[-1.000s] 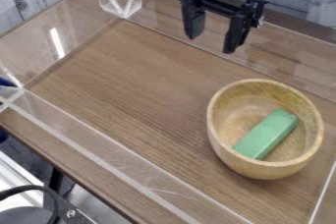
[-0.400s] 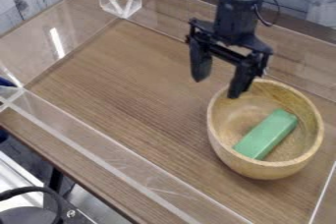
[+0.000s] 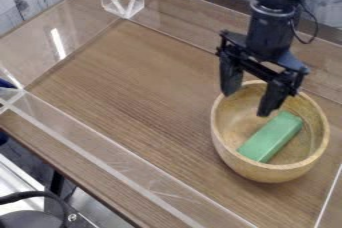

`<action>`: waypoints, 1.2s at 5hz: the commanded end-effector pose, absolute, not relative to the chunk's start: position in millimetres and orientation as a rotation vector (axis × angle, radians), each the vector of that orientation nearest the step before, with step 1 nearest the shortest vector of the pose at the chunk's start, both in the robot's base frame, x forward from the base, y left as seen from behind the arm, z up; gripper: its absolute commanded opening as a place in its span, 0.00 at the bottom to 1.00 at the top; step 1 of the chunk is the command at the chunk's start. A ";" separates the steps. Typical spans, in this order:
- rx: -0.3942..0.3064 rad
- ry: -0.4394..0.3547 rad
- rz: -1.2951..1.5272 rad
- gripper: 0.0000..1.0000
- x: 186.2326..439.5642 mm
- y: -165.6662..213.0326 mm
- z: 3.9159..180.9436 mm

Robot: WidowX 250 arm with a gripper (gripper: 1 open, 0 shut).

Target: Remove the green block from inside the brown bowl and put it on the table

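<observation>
- The green block (image 3: 271,136) is a small flat bar, bright green and plain, more than half as long as the bowl is wide.
- It lies inside the brown bowl (image 3: 227,135), on the bowl's floor, set diagonally with one end toward the upper right and the other toward the lower left.
- The bowl is round, light tan wood with a thick rim and visible grain, and it sits near the right end of the table (image 3: 127,87).
- The gripper (image 3: 255,83) points straight down over the bowl's far rim, its two dark fingers (image 3: 278,93) spread wide apart with nothing between them.
- The fingertips hang above the block's upper end; they do not touch it.
- Low clear walls (image 3: 100,167) edge the tabletop; the bowl's near side sits close to the front wall, and its right side is close to the picture's right edge.
- To the left of the bowl the wood-grain surface runs wide and bare toward the far left corner.
- A small clear bracket (image 3: 123,0) stands at the back left edge, well apart from the bowl.
</observation>
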State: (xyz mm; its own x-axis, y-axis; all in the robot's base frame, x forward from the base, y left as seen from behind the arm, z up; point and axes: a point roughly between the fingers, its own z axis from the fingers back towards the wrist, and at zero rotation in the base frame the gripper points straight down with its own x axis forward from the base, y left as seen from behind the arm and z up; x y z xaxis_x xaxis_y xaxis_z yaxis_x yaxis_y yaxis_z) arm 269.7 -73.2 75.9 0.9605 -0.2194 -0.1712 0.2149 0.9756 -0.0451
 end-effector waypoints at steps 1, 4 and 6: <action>-0.042 0.097 -0.244 1.00 283.4 -86.3 89.8; -0.053 0.090 -0.301 1.00 289.6 -105.7 74.4; -0.042 0.024 -0.308 1.00 287.4 -105.8 90.6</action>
